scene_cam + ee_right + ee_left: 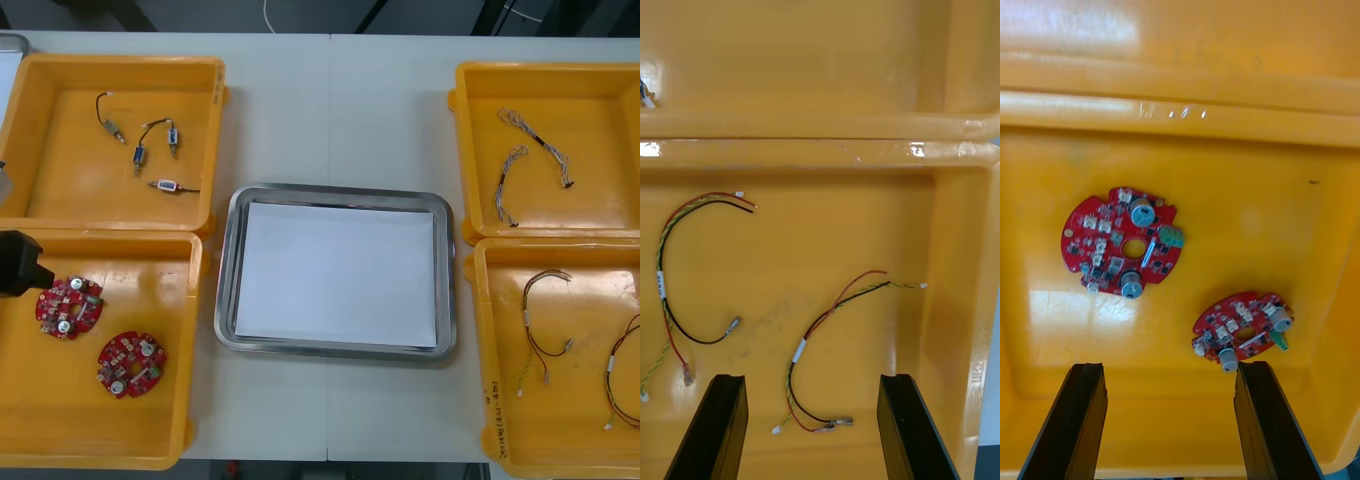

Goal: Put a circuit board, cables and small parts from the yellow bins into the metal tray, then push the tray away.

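Between the wide-spread fingers (1075, 420) of the left gripper (1169, 367), bare bin floor is seen. 1 round red circuit board (1241, 330) lies just past a fingertip, untouched, and a 2nd board (1124, 236) lies farther out. Both are held in the near left yellow bin (150, 290).

The right gripper (812, 379) is likewise spread wide above the near right yellow bin (580, 330). 1 red and yellow cable (827, 352) lies on the floor between its fingers (910, 427), ungripped, and a 2nd cable (685, 277) is seen beside it.

The metal tray (340, 190), white inside, is set between the bins. Small metal parts (140, 150) are kept in the far left bin (60, 180) and twisted blue and white cables (530, 150) in the far right bin (600, 110).
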